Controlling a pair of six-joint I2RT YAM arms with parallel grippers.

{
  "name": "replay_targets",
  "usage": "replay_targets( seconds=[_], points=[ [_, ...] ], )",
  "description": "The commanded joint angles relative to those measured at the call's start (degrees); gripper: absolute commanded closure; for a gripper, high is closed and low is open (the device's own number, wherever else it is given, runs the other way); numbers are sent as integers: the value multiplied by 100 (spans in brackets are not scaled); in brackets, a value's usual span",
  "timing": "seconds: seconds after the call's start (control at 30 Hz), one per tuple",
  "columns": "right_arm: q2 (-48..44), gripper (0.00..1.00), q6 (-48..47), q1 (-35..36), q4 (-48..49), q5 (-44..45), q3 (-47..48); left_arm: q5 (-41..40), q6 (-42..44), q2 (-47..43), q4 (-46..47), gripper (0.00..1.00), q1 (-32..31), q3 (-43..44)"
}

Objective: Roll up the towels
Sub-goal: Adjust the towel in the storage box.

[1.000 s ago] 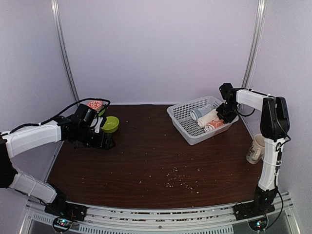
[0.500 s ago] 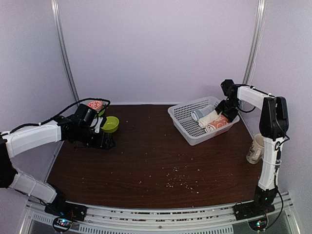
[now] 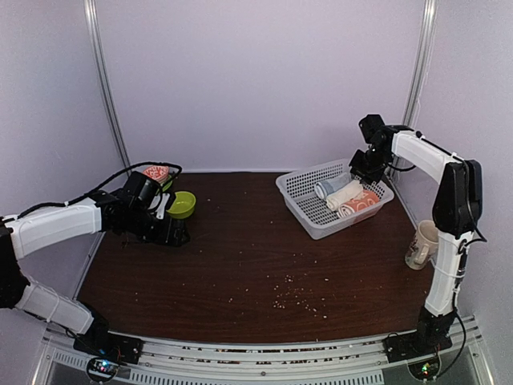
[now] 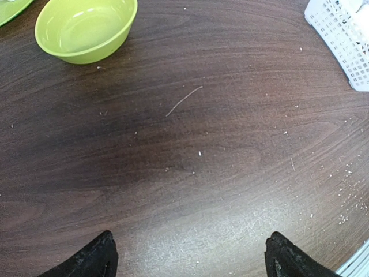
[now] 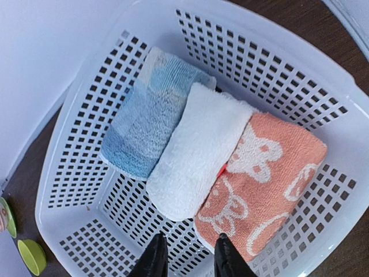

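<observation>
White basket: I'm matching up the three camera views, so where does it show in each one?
Top external: the white basket sits right of centre, at the table's far side.
Left wrist: only a corner of it shows, at the upper right edge.
Right wrist: it fills nearly the whole picture.
Shared landmark: the green bowl, upper left in the left wrist view and tiny at lower left in the right wrist view.

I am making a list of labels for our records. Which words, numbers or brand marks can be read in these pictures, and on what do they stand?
None can be read.
Mug: marks, too blurred.
Orange towel: white figures only, no letters.
Red-and-white thing at the far left: too small.
</observation>
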Motion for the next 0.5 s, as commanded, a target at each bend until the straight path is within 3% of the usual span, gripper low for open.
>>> replay_targets(
  seconds=[0.0, 0.47],
  points=[
    [337, 74, -353, 61, -317, -138, 118, 22, -20, 43, 17, 9, 47, 176],
    [958, 80, -435, 60, -461, -291, 282, 16, -22, 43, -2, 9, 42, 156]
  ],
)
